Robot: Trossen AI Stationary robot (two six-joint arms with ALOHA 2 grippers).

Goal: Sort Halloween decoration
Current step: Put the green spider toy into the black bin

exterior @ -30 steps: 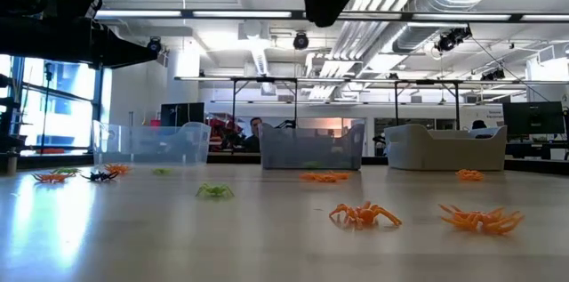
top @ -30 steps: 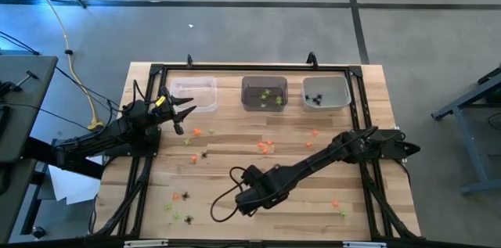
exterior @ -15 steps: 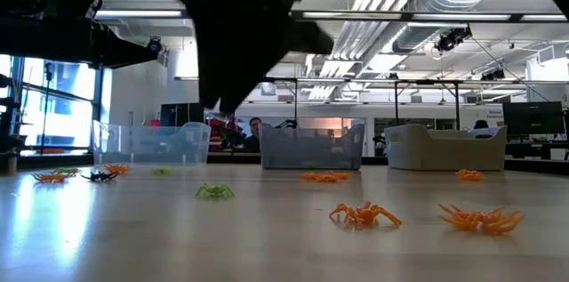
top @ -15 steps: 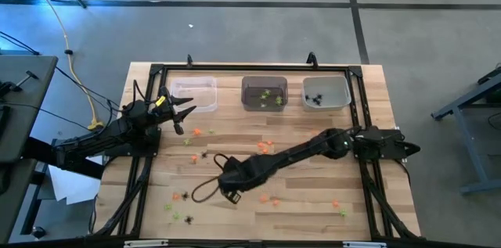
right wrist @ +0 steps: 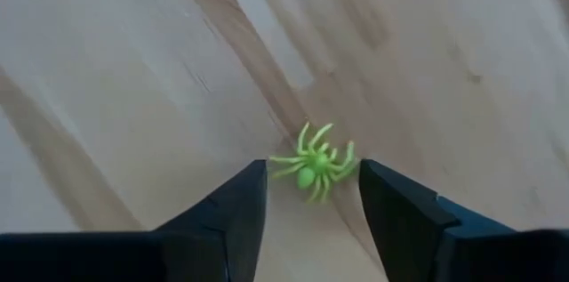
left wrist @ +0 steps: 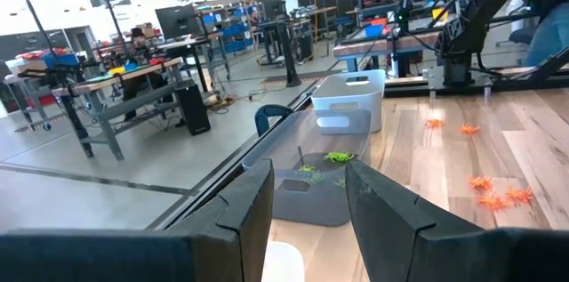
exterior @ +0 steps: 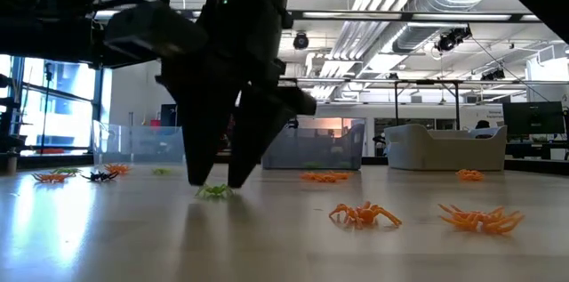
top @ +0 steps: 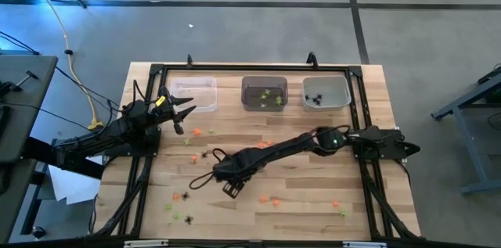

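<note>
A lime-green spider decoration [right wrist: 313,166] lies on the wooden table. My right gripper [exterior: 217,180] stands open over it, pointing steeply down, one finger on either side of the spider [exterior: 214,191]; in the high view it is left of the table's middle [top: 221,173]. My left gripper [top: 182,115] hangs open at the far left, level, beside the clear bin [top: 193,94], with nothing between its fingers. More orange [top: 266,146], black [top: 205,154] and green [top: 172,215] decorations lie scattered on the table.
Three bins stand along the far edge: the clear one, a grey one [top: 264,93] holding green pieces and a white one [top: 325,91] holding black pieces. Orange spiders [exterior: 364,214] [exterior: 480,219] lie near the front. A black frame [top: 235,68] runs around the table.
My right gripper has swung toward the table's left and far edges and come down over the green spider, rolling its wrist as it went. Its fingers have opened and now stand astride the spider. The spider has stayed in place.
</note>
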